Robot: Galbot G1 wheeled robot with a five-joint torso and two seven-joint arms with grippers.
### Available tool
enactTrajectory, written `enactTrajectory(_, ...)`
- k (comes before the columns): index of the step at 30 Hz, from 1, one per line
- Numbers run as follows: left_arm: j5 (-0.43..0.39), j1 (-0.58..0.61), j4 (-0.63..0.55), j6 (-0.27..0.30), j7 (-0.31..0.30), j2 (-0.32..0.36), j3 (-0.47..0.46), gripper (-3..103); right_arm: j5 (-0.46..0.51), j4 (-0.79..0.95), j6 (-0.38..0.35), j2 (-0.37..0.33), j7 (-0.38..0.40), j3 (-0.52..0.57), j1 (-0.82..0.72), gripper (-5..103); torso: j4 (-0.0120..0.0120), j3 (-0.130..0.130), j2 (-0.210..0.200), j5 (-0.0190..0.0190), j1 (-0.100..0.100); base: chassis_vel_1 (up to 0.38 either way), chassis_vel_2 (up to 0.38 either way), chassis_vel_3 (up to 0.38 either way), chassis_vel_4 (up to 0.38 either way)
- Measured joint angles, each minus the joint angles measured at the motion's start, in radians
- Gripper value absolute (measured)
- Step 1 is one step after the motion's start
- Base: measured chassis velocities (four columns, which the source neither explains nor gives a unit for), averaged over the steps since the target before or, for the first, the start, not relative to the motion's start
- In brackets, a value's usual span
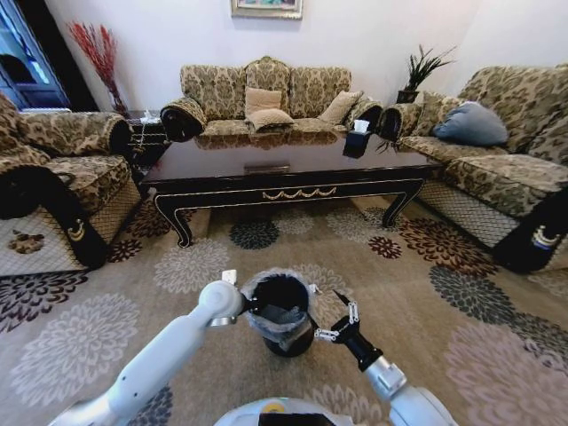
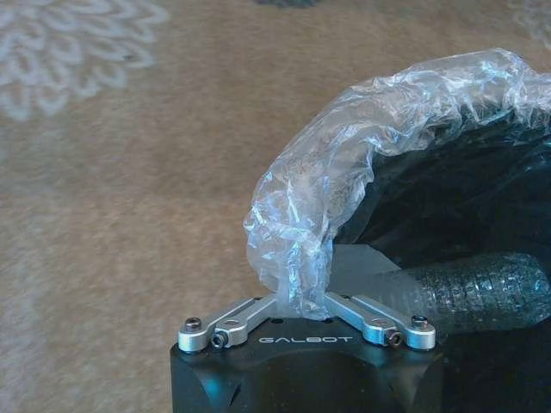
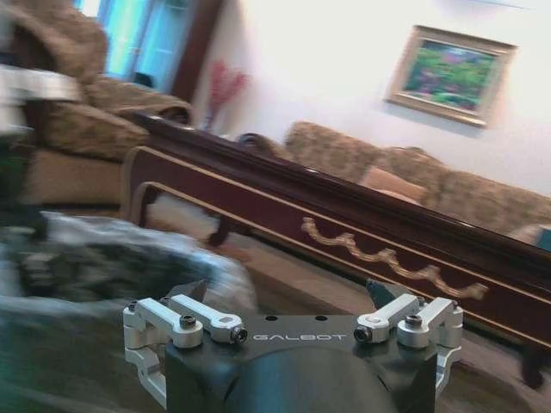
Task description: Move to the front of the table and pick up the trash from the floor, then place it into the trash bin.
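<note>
Here the table (image 1: 293, 169) stood well ahead across the floor (image 1: 426, 266), while the trash bin (image 1: 282, 315) sat upright just before the robot, its mouth facing up and its long axis vertical. The left gripper (image 1: 241, 306) was at the bin's rim; in the left wrist view its fingers were shut, pinching the liner's edge between them. A clear ribbed bottle (image 2: 482, 288) lay across inside the mouth, pointing sideways. The right gripper (image 1: 342, 324) hovered beside the bin, fingers spread and empty. In my judgement, a good drop needed the piece fully past the liner before letting go.
</note>
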Motion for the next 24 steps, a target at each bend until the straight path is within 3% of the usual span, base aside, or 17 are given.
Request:
enactTrajectory(9,-0.012,0.090,0.001,0.000,0.028,0.095,-0.157,0,0.134,-0.088,-0.027,-0.018,0.011,0.067,0.081,100,0.0000,0.000,0.000,-0.0001,0.000,0.000,0.000,0.000,0.000)
enactTrajectory(24,0.031,0.099,0.129,0.000,0.109,0.089,-0.260,0,0.201,-0.317,-0.052,0.005,0.015,0.015,0.200,100,-0.0002,0.000,0.000,-0.0002,0.000,0.000,0.000,0.000,0.000)
